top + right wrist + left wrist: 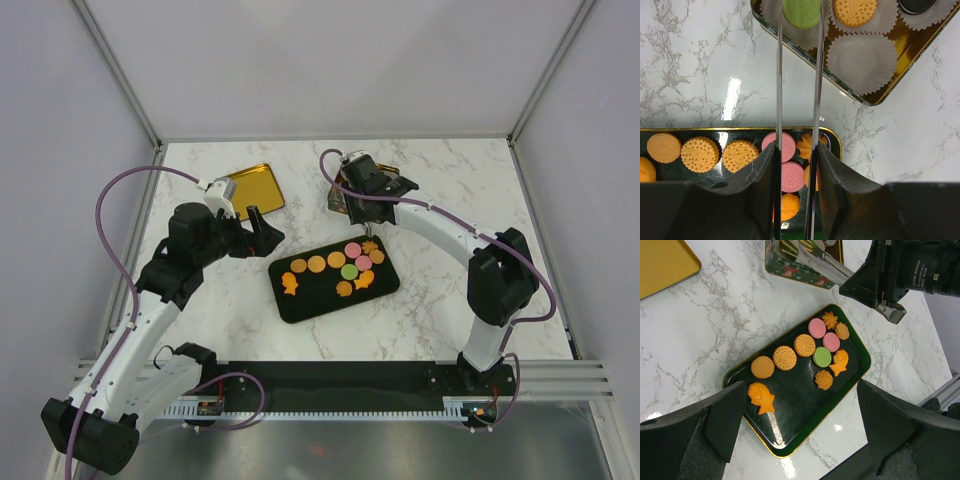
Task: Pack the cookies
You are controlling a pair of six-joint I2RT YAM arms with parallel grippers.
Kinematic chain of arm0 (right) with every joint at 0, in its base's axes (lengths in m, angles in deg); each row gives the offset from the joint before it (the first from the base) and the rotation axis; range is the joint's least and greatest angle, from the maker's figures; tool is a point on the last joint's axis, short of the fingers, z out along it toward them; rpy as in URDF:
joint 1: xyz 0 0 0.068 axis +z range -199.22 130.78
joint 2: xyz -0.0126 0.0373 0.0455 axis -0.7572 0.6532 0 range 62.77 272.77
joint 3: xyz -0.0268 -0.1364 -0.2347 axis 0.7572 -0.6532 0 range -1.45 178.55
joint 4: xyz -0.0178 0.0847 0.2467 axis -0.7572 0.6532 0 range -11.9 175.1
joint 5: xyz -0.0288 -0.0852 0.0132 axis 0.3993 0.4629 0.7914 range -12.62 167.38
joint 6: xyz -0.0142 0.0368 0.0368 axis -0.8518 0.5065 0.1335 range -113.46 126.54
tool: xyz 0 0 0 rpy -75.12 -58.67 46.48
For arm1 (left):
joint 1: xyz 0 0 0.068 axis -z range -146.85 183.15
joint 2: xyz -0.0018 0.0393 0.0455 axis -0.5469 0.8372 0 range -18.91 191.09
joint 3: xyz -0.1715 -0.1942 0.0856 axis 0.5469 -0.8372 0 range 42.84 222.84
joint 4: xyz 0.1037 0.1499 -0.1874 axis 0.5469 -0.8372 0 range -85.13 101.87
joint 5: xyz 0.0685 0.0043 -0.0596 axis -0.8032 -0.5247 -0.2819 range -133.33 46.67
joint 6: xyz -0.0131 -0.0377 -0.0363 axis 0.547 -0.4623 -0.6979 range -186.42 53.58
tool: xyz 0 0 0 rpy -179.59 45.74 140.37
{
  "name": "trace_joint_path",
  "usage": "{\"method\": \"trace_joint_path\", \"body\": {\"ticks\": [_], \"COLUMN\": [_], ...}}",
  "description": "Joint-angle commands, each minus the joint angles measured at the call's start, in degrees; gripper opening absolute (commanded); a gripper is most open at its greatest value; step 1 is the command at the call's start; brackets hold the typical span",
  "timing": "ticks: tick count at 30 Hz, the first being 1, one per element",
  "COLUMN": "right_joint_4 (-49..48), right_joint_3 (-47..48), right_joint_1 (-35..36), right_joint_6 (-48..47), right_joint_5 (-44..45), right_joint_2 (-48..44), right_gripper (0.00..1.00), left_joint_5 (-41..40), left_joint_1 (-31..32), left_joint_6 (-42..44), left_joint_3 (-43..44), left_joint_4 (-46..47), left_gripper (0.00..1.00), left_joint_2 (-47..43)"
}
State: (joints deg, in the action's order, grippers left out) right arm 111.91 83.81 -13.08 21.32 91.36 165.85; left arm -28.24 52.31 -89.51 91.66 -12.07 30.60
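Observation:
Several cookies (pixel 340 265), orange, pink and one green, lie on a black tray (pixel 310 300); they also show in the left wrist view (pixel 785 357). My right gripper (pixel 365 185) is shut on metal tongs (pixel 779 75). The tong tips pinch a green cookie (pixel 801 11) over a paper liner in the gold-lined tin (pixel 875 100). The tin holds an orange cookie (pixel 855 11) and a dark cookie (pixel 917 5) in liners, and one empty liner (pixel 861 56). My left gripper (pixel 800 405) is open and empty above the marble just off the tray's back left corner, close to a fish-shaped cookie (pixel 760 396).
A gold lid (pixel 250 190) lies at the back left on the marble table, just behind my left wrist. The tin (pixel 800 260) stands just beyond the tray's far end. Grey walls and frame posts enclose the table.

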Motion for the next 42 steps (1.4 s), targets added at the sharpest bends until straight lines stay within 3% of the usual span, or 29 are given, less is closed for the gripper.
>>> {"method": "trace_joint_path", "body": {"ticks": [1,13,30,42], "right_joint_4": [-1.9,-1.0,-0.9,3.3], "right_joint_3": [2.1,1.4,1.3,1.8], "right_joint_1": [-0.2,-0.2,-0.2,-0.6], "right_joint_6": [0.5,0.1,0.0,-0.4], "right_joint_5": [1.0,1.4,-0.8,-0.7], "right_joint_2": [-0.2,-1.2,-1.7,-11.1], "right_gripper": [0.39,0.47,0.51,0.50], "left_joint_5": [-0.2,-0.2,-0.3,-0.2], "left_joint_1": [0.3,0.4,0.3,0.3], "left_joint_6": [1.0,1.0,1.0,1.0], "left_joint_3": [2.1,2.0,2.0,2.0], "left_joint_4": [0.9,1.0,1.0,0.9], "left_gripper": [0.99,0.99,0.99,0.99], "left_joint_2": [-0.2,0.0,0.0,0.1]}}
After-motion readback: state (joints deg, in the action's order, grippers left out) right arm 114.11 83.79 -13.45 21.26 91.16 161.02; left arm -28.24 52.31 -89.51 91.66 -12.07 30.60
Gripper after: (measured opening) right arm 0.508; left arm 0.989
